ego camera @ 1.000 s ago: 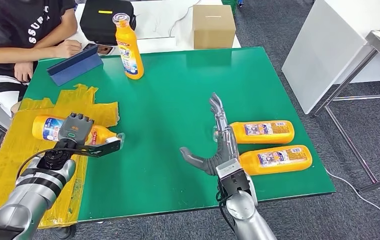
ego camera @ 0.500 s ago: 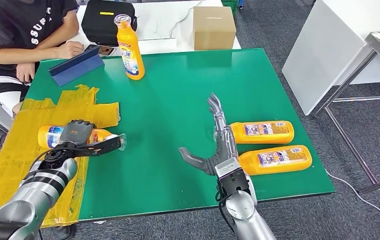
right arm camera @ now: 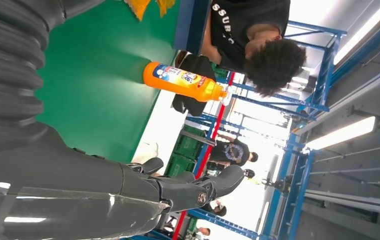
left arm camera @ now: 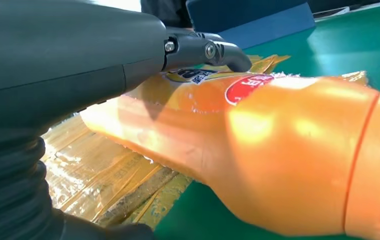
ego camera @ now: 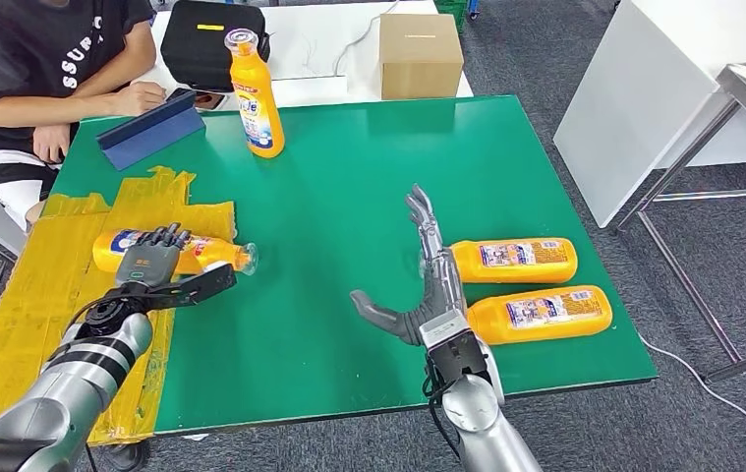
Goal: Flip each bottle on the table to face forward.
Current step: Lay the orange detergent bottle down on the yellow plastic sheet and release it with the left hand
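Note:
An orange bottle (ego camera: 197,250) lies on its side at the table's left, cap toward the middle. My left hand (ego camera: 157,267) holds it, fingers over its body and thumb stretched out below its neck. The left wrist view shows those fingers (left arm camera: 203,50) resting on the bottle (left arm camera: 278,150) by its label. Two more orange bottles, one (ego camera: 514,260) farther and one (ego camera: 544,313) nearer, lie labels up at the right. My right hand (ego camera: 428,290) stands open just left of them, fingers spread and empty. A fourth bottle (ego camera: 254,93) stands upright at the back, also seen as bottle (right arm camera: 182,80).
Crumpled yellow tape (ego camera: 44,295) covers the left part of the green table (ego camera: 349,177). A blue case (ego camera: 147,128) lies at the back left beside a seated person (ego camera: 44,69). A black bag (ego camera: 201,34) and a cardboard box (ego camera: 420,51) sit behind the table.
The lying left bottle has shifted right and farther from me under my left hand, whose fingers now lie open over its top. The right hand has stayed put.

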`<state>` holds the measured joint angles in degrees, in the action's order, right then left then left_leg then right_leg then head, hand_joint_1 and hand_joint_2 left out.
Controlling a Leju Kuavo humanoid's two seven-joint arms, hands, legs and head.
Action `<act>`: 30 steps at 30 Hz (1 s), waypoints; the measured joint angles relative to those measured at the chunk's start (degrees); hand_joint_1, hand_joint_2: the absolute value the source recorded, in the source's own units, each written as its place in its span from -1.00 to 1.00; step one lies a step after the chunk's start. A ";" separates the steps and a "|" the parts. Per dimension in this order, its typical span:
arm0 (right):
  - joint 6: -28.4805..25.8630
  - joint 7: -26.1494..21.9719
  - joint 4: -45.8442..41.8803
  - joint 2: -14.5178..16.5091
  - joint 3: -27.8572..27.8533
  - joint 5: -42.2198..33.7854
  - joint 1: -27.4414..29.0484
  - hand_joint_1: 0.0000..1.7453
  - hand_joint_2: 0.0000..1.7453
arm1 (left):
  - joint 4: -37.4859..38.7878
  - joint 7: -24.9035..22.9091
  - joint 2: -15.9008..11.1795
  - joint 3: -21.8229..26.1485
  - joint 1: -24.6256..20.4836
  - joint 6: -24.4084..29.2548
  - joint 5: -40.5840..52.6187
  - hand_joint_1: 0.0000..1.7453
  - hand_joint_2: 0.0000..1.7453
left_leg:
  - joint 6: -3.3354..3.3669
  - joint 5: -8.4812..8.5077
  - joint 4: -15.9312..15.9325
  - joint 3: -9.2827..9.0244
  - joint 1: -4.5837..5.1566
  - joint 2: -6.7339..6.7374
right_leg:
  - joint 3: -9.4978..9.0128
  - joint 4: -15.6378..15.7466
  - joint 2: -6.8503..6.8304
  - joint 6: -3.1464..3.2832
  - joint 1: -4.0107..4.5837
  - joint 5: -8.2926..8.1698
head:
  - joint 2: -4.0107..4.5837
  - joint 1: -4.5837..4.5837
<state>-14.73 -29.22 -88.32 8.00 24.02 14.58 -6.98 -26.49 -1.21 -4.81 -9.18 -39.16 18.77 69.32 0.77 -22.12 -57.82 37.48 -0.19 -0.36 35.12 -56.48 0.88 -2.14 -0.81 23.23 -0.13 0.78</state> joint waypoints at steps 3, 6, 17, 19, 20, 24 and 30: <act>0.00 0.09 0.18 0.00 0.00 0.11 -0.01 -1.00 1.00 | -0.01 0.08 0.01 0.11 0.17 1.16 -0.25 -1.00 -1.00 | 0.00 0.00 0.00 0.00 0.00 0.01 | 0.00 0.00 0.01 0.00 0.00 0.00 | 0.00 0.00; 0.00 0.19 0.37 0.00 0.00 0.28 -0.01 -1.00 1.00 | -0.01 0.39 0.03 0.23 0.61 2.41 -0.58 -1.00 -1.00 | 0.00 0.00 0.00 0.01 0.00 0.02 | 0.02 0.00 0.01 -0.01 0.00 0.00 | 0.00 -0.01; -0.03 0.49 0.77 0.00 0.00 0.63 -0.02 -1.00 1.00 | -0.38 1.58 0.13 0.57 1.41 3.50 -0.92 -1.00 -1.00 | 0.00 -0.02 0.00 0.05 0.00 0.02 | 0.07 0.00 0.01 0.00 0.00 0.01 | 0.00 0.00; -0.20 0.58 0.81 0.00 0.00 0.97 -0.01 -1.00 1.00 | -1.04 2.80 0.26 0.59 1.86 3.74 -1.95 -1.00 -1.00 | 0.00 -0.02 0.00 0.05 0.00 0.02 | 0.08 0.00 0.01 -0.01 0.00 0.01 | 0.00 0.00; -0.37 0.60 0.82 0.00 0.00 1.20 0.00 -1.00 1.00 | -1.61 3.77 0.36 0.61 2.20 3.84 -2.86 -1.00 -1.00 | 0.00 -0.02 0.00 0.06 0.00 0.02 | 0.09 0.00 0.01 -0.01 0.00 0.01 | 0.00 -0.01; -1.40 0.60 0.82 -0.01 -0.23 2.23 0.21 -1.00 1.00 | -6.55 9.19 1.03 0.68 4.67 2.23 -9.49 -1.00 -1.00 | 0.00 -0.02 0.00 0.09 0.01 0.02 | 0.12 0.00 0.01 -0.01 -0.01 0.00 | 0.00 -0.01; -3.04 0.50 0.48 -0.29 -1.49 3.51 1.37 -1.00 1.00 | -20.84 12.86 1.57 -0.91 10.22 -2.43 -20.15 -1.00 -1.00 | 0.01 -0.04 0.00 0.16 0.03 0.05 | 0.18 0.02 0.02 -0.01 -0.03 0.00 | 0.00 -0.01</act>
<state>-17.77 -28.72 -87.84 7.71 22.53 18.09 -5.62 -47.32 11.65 -3.25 -10.09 -28.94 16.34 49.18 0.79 -22.16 -57.82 37.64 -0.15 -0.31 35.30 -56.46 0.90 -2.15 -0.84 23.24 -0.13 0.77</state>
